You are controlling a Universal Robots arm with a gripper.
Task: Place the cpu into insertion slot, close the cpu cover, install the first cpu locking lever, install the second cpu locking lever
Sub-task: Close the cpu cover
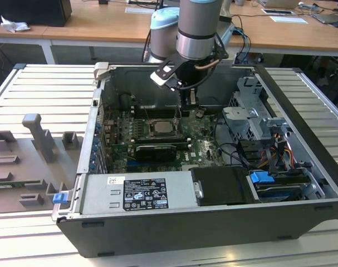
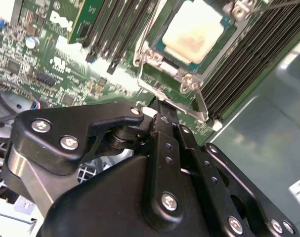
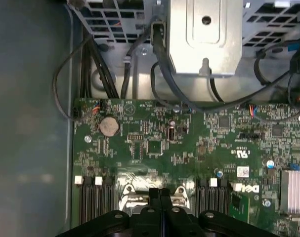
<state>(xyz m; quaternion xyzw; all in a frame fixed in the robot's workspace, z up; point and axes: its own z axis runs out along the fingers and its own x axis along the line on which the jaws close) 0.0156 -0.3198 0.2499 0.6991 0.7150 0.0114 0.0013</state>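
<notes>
While the cpu (image 2: 194,34) lies socketed, the hand (image 2: 159,105) hangs by its cover (image 2: 188,81).

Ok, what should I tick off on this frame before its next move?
1. cpu lying in the socket: ok.
2. cpu cover still up, its frame standing open: ok.
3. gripper shut and carrying nothing: ok.
4. Gripper tip down at the socket's edge, beside the cover: ok.
5. locking levers latched: cannot tell.
</notes>
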